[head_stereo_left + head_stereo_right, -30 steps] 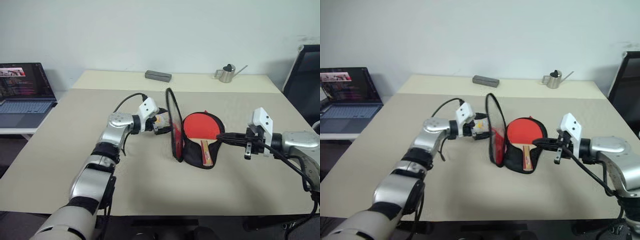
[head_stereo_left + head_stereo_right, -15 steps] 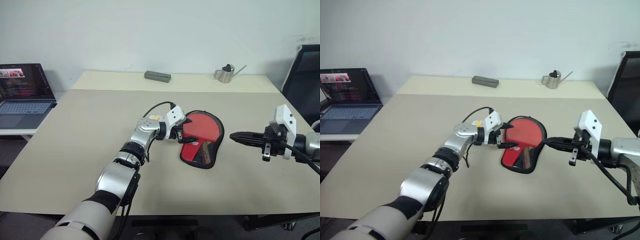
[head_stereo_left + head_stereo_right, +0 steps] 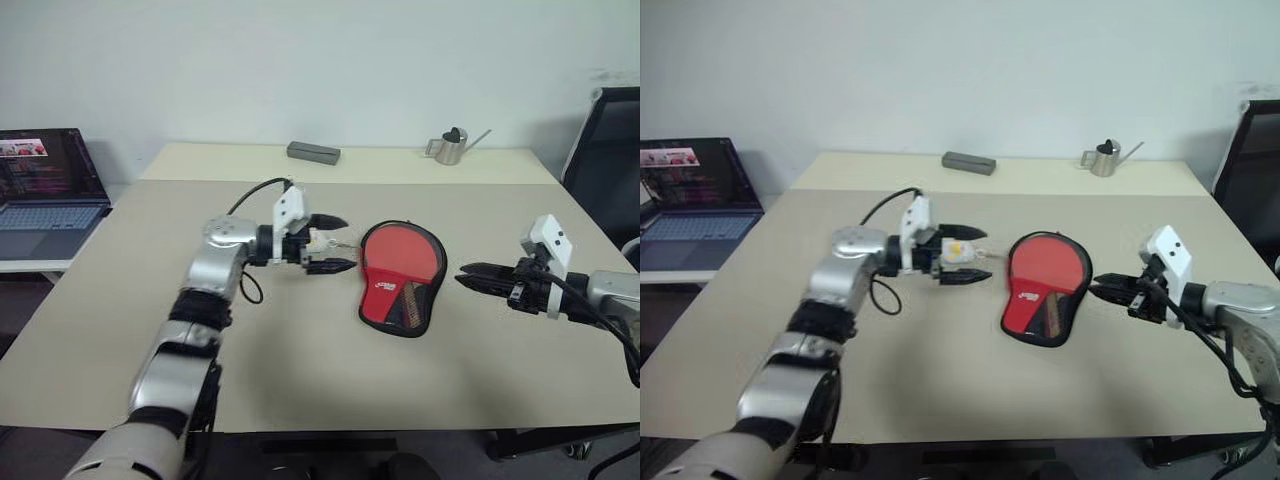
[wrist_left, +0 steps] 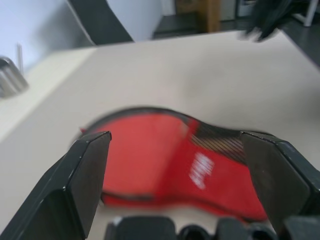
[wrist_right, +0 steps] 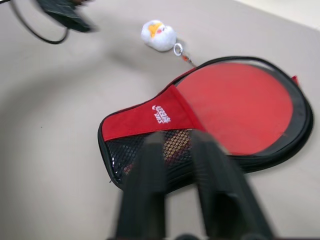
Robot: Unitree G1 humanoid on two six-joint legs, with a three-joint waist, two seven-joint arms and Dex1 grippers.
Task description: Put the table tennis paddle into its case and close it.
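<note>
one thing is plainly done: the paddle [image 5: 176,143] is inside the case [image 3: 398,276], its handle showing through the black mesh at the near end. the case lies flat on the table [image 3: 300,360], flap down, red side up, round part toward the far side. whether the zip is run shut along the edge i cannot tell; the black edging looks flat and even, but the puller is too small to find. so closing may be what is left, or only a check of it. the small white-yellow charm [image 5: 159,35] lies on the table at the case's far-left, tethered by a short chain.

near and to the right, the right gripper [image 3: 470,274] points left at the case's right edge, just apart from it and touching nothing; its fingers [image 5: 150,165] stand a little parted, with a narrow gap between them.

further off on the left, the left gripper [image 3: 335,243] hangs above the table, aimed right toward the case, jaws spread wide and empty, close to the charm.
</note>
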